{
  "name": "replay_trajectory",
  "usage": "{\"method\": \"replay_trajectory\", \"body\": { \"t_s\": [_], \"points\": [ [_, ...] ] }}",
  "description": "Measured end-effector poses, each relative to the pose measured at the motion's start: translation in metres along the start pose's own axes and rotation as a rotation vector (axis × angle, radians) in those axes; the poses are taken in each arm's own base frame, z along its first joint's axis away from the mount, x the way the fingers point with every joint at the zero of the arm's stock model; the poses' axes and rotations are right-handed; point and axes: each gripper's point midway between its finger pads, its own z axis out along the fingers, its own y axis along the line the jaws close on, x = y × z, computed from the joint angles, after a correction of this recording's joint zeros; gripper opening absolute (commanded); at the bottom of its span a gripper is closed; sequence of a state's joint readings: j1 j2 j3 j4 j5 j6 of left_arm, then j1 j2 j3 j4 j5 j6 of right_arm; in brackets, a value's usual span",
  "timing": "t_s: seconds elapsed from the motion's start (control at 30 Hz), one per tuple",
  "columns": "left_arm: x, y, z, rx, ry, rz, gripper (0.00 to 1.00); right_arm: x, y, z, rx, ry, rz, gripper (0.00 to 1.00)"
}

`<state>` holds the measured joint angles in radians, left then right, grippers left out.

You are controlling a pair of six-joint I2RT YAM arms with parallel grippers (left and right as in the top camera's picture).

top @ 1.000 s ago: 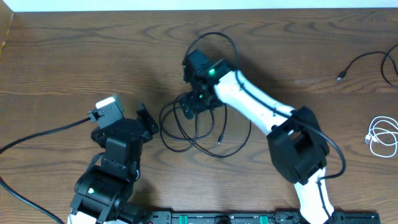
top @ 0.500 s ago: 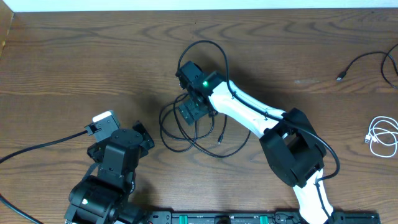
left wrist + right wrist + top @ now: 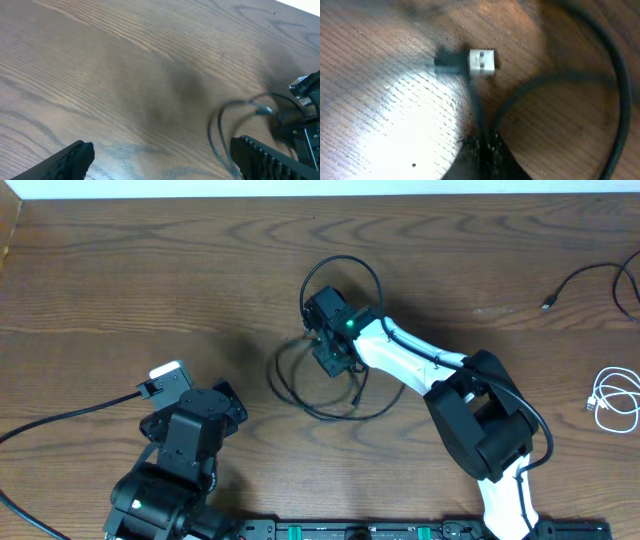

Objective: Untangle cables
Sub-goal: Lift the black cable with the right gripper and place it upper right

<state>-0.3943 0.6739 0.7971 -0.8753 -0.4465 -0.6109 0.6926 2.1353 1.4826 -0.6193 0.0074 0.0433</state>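
One black cable [image 3: 322, 417] lies tangled on the table [image 3: 150, 280]: right fingers [image 3: 485, 162] clamped on a strand by its plug [image 3: 482, 61], left fingers [image 3: 75, 157] apart; next probably needs a slow pull.

Slightly glossy, grained wooden table [image 3: 150, 270]; smooth black cable [image 3: 621, 85] ending in shiny metal plug [image 3: 482, 62].

A: overhead: black cable [image 3: 305, 410] runs under the right gripper [image 3: 330, 358], fingertips hidden imo.
B: yep. right wrist cam's blurry too, cable just above the gripper is a smear. white cable [image 3: 615, 402], way right of the gripper, clipped by frame edge.
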Motion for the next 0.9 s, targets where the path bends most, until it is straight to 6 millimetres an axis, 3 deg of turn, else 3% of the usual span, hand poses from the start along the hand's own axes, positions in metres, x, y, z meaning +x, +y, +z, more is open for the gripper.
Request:
{"method": "replay_trajectory", "body": {
  "t_s": [0.13, 0.27, 0.4, 0.6, 0.8, 0.9],
  "points": [
    [0.001, 0.001, 0.000, -0.004, 0.005, 0.004, 0.93, -0.003, -0.006, 0.000, 0.015, -0.012, 0.014, 0.01],
    [0.004, 0.003, 0.000, -0.012, 0.015, 0.011, 0.93, -0.008, -0.042, 0.000, 0.087, -0.037, 0.075, 0.01],
    [0.006, 0.005, 0.000, -0.020, 0.025, 0.017, 0.93, -0.011, -0.105, -0.001, 0.172, -0.072, 0.172, 0.01],
    [0.006, 0.005, 0.000, -0.021, 0.026, 0.018, 0.93, -0.008, -0.218, -0.009, 0.296, -0.174, 0.340, 0.01],
    [0.007, 0.005, 0.000, -0.021, 0.026, 0.018, 0.93, -0.002, -0.319, -0.037, 0.406, -0.327, 0.490, 0.01],
    [0.007, 0.005, 0.000, -0.021, 0.026, 0.019, 0.93, 0.008, -0.354, -0.051, 0.429, -0.359, 0.541, 0.01]
  ]
}}
